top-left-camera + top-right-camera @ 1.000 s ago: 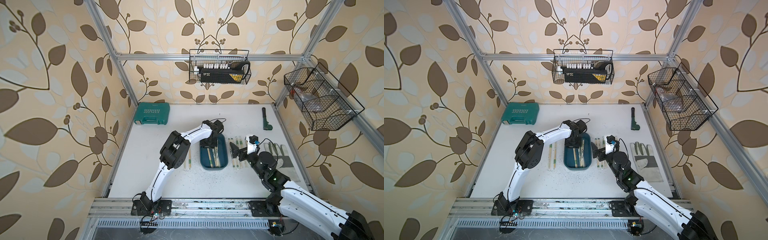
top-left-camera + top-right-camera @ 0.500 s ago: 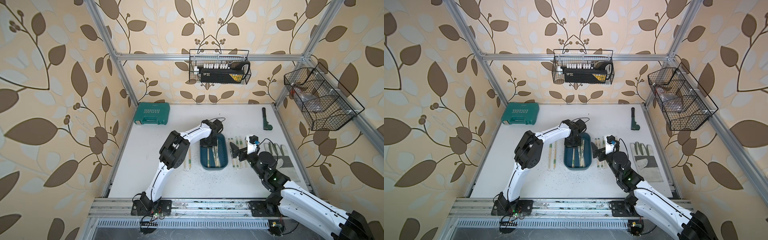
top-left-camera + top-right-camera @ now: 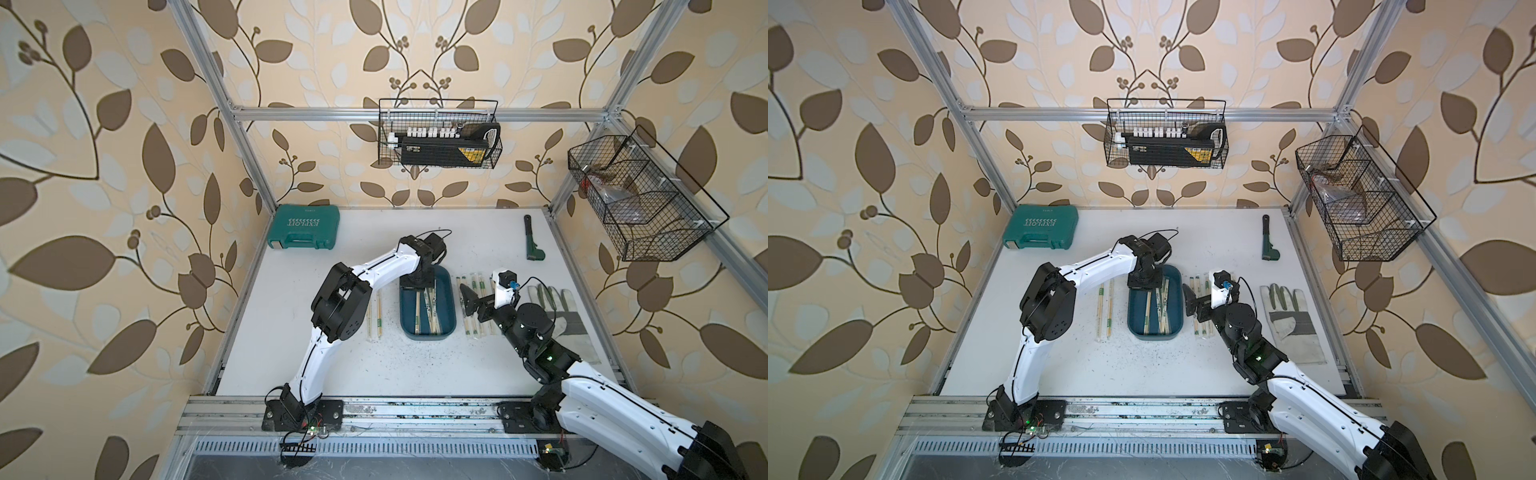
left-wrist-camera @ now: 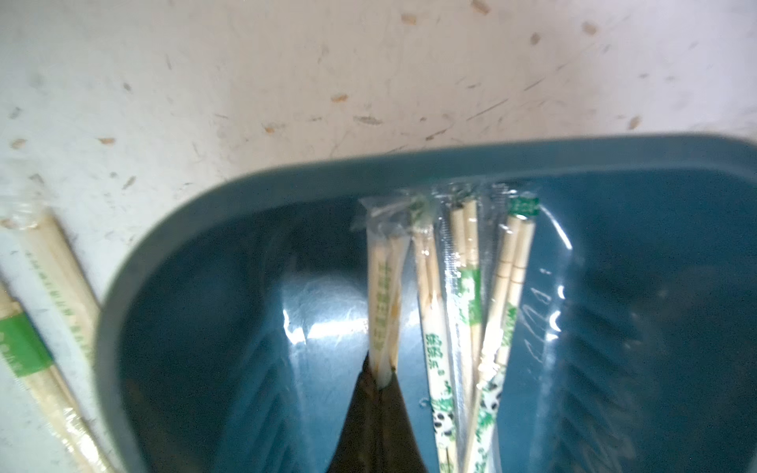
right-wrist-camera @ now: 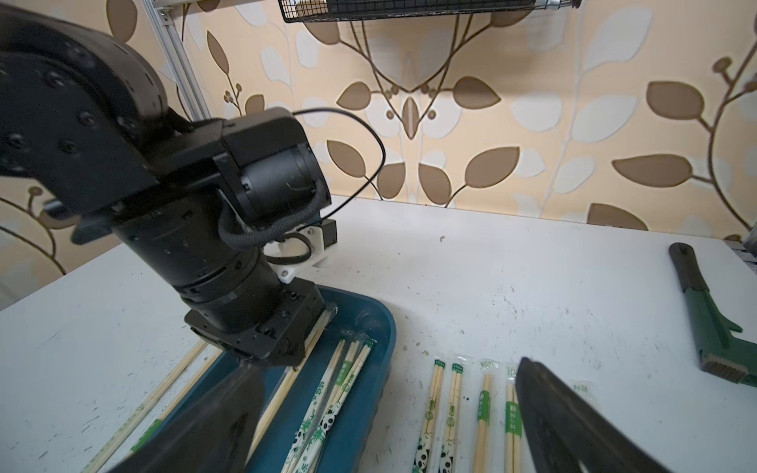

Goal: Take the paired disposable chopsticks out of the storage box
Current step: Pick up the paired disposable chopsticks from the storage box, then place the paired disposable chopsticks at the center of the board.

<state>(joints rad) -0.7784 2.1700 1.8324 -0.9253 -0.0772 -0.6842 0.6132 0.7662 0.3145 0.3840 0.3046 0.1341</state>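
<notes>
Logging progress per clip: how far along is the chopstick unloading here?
Done: two pairs lie on the table left of the storage box, and at least four to its right. In hand: the left gripper is shut on one pair inside the box. Left: about three sleeved pairs lie in the box; the right gripper is open beside it.

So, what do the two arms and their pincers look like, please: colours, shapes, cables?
The left arm and the right arm both have smooth white shell links between chunky black joint housings. A small green light glows on a right-arm joint. A thin black cable loops beside the left wrist. The left pincer and the right pincer have dark, flat fingers that taper to points.
</notes>
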